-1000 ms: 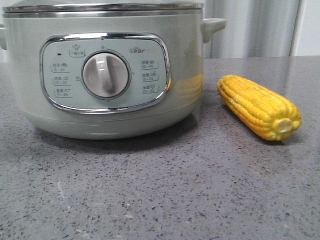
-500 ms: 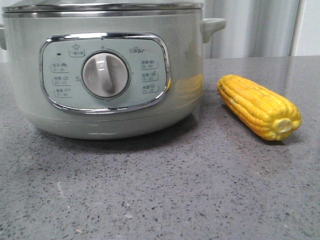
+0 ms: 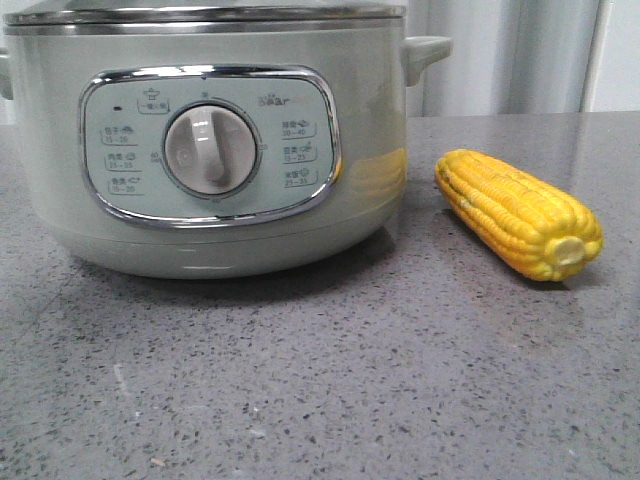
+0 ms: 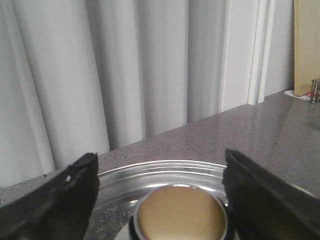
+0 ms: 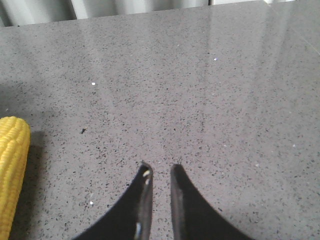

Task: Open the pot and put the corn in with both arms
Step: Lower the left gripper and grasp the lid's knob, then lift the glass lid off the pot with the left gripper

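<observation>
No change in front view since a second ago; round sage-green pot point(image 3: 210, 150) lidded; left gripper point(image 4: 160, 195) spread astride tan lid knob point(image 4: 181, 216); right gripper point(image 5: 159, 175) nearly closed, empty; yellow corn cob point(image 3: 518, 212) untouched.

Left gripper point(image 4: 159, 200): seen only in the left wrist view; two dark fingers point(image 4: 60, 200) are spread wide apart, one at each side of the frame, with nothing clamped between them.

Right gripper point(image 5: 159, 175): seen only in the right wrist view; two dark tapered fingers point(image 5: 187, 210) are drawn nearly together, a narrow gap being left at the tips; nothing is held.

No arm is shown in the front view.
</observation>
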`<action>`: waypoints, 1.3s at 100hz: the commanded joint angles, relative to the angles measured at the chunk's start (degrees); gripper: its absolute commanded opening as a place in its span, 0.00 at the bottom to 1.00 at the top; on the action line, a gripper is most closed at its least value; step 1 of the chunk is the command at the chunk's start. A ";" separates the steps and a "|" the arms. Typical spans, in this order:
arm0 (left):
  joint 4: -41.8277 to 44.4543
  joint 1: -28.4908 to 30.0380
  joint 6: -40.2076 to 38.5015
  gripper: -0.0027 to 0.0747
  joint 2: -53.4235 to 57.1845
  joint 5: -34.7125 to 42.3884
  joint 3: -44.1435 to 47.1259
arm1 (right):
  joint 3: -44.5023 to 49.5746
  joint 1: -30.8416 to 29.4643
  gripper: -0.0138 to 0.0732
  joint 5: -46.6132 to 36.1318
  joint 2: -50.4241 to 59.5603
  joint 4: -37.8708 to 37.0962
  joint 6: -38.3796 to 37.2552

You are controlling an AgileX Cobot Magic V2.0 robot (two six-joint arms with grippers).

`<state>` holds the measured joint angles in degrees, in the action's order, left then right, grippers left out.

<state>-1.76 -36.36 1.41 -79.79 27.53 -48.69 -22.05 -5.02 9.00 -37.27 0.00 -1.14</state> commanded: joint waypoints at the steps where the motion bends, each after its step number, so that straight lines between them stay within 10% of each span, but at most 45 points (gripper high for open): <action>1: -0.37 -0.40 -1.41 0.64 0.74 5.09 -2.51 | -2.15 -0.31 0.18 -4.38 -0.31 0.00 0.36; 85: -0.37 -0.40 -1.41 0.56 0.53 -0.44 -2.50 | -2.15 -0.31 0.18 -4.38 -0.31 0.00 0.36; 130: -0.37 -0.40 -1.41 0.05 0.53 -0.24 -2.50 | -2.15 -0.31 0.18 -4.38 -0.31 0.00 0.36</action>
<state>-1.38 -36.70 0.00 -80.84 24.80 -49.60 -22.05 -5.02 9.00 -37.27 0.00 -1.14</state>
